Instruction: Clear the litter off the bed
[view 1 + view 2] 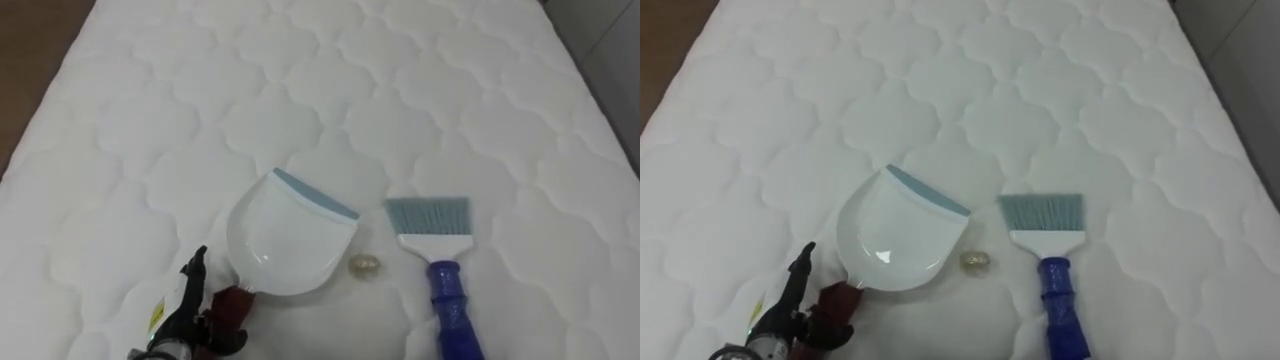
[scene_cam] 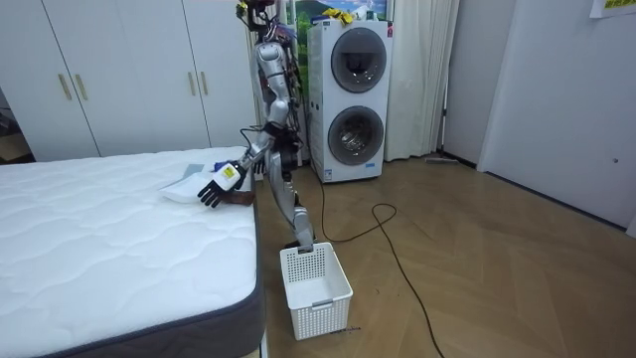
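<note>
The left hand (image 1: 190,318) is open at the dark red handle (image 1: 238,303) of the white plastic dustpan (image 1: 285,240) lying on the white quilted bed (image 1: 150,120) beside a small crumpled scrap (image 1: 363,265), a light, stiff tool probably best held there.

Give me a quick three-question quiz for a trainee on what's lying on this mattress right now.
1. True or false: the brush lies inside the dustpan.
2. What lies between the dustpan and the brush? A) a sock B) a small crumpled scrap C) a cup
3. Fill in: the robot's left hand is at the dustpan's dark red ____.
Key: 1 false, the brush lies beside the dustpan on the mattress; 2 B; 3 handle.
</note>
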